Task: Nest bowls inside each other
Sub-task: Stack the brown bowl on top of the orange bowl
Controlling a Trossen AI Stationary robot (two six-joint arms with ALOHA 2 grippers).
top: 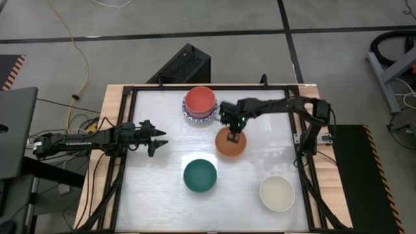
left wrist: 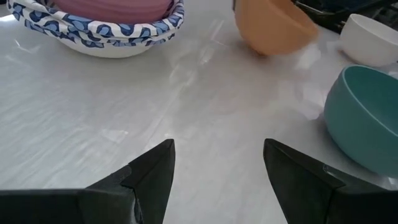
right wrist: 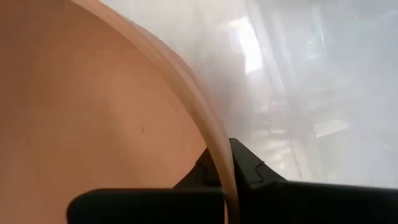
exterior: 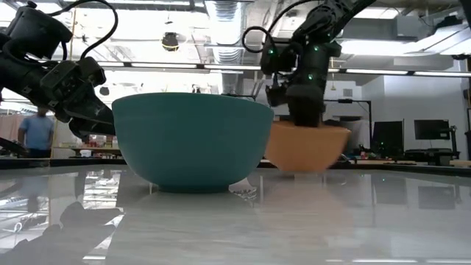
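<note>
An orange bowl [top: 229, 147] is near the table's middle, with my right gripper [top: 235, 136] shut on its rim; it looks tilted in the low view [exterior: 305, 147]. A dark green bowl [top: 199, 175] stands upright nearer the front, and a cream bowl [top: 277, 193] sits at the front right. At the far side a red bowl [top: 200, 99] is nested in blue-patterned bowls [left wrist: 93, 28]. My left gripper [top: 158, 138] hovers open at the table's left, touching nothing. My right gripper holds the orange bowl by its rim [right wrist: 217, 149], on the bowl's far side. One finger [right wrist: 199, 177] is inside the bowl and the other [right wrist: 249, 168] outside. The fingers come steeply from above. The bowl is tilted; whether its base is off the table I cannot tell.
A black frame rail [top: 123, 149] runs around the white tabletop. Bare table lies between my left gripper [left wrist: 217, 146] and the bowls. A person [exterior: 35, 132] stands far off in the room behind the table.
</note>
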